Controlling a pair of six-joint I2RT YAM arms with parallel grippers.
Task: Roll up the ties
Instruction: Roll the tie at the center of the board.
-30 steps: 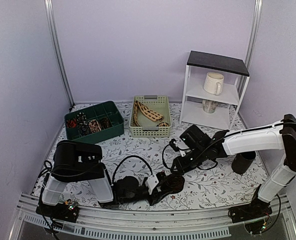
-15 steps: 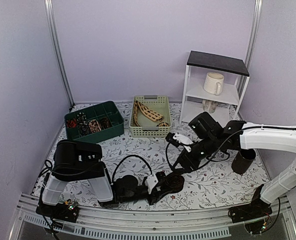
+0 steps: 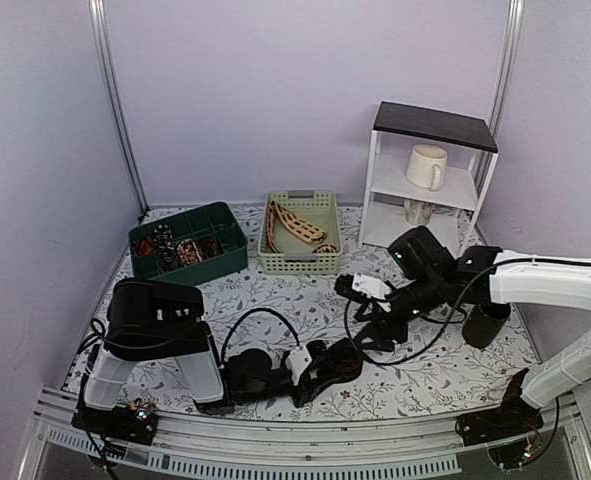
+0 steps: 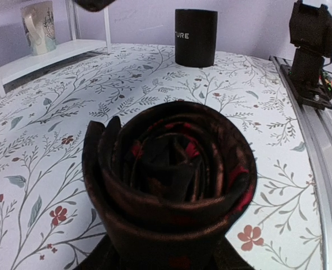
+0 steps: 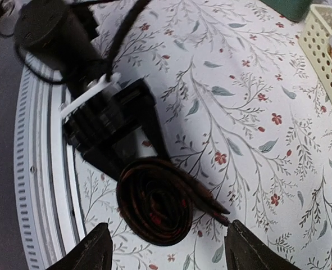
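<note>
The dark rolled tie [image 4: 168, 180] sits on the flowered worktop [image 3: 275, 300], on the near side of the cream basket [image 3: 300, 235] and a little to its right, close to the worktop's front rail. The left claw [image 3: 335, 362] holds it, low down on either side of the coil. From the left wrist the spiral fills the view, its layers fairly even, with the outer edge standing slightly proud on one side.

The right claw [image 5: 168, 233] hangs above the coil with its fingers [image 5: 95, 247] spread wide and nothing between them. From there a short flat tail of fabric runs out of the roll and lies on the worktop, pointing away from the left claw.

The roll looks all but done — what is left, by my reading, is that tail. To finish well, the left claw should keep its squeeze steady so the layers do not spring apart. The right claw should come down on the tail near where it leaves the coil, not at its tip, and lay it flat around the outside, following the direction of the winding. Pulling sideways would likely cone the spiral.

A beige patterned tie [image 3: 293, 222] lies unrolled in the basket. The green compartment box [image 3: 188, 240], to the left of the basket, holds small coils — probably where this one belongs.
</note>
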